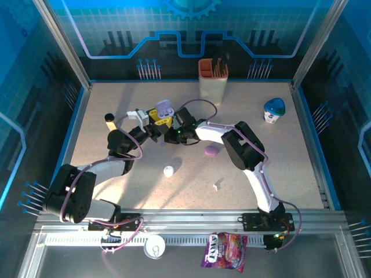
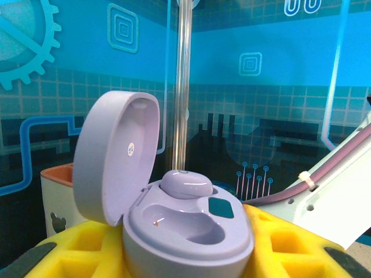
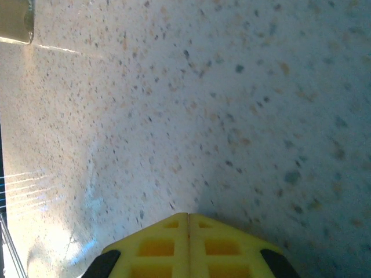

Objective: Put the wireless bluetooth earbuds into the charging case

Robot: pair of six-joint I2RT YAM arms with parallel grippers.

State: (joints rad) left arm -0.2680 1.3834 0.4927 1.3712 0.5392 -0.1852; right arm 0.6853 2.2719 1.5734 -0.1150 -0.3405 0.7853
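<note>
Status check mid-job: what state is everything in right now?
lilac case: lid open, held by left gripper
purple earbud: sitting in the case's far slot
near slot: empty
left gripper: shut on lilac case
right gripper: shut, empty
pink case: closed, on table
white earbud: loose on table

Lilac plastic pebble-shaped charging case (image 2: 191,237) upright, lid hinged open and tilted up-left. Lilac bean-shaped earbud (image 2: 185,184) seated in its rear well, front well bare. Tiny white earbud (image 1: 218,185) lies loose, well apart, nearer front.

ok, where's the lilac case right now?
Top view: the lilac case, lid open, sits in the left gripper, mid-table toward the far edge, just left of the beige holder.
</note>
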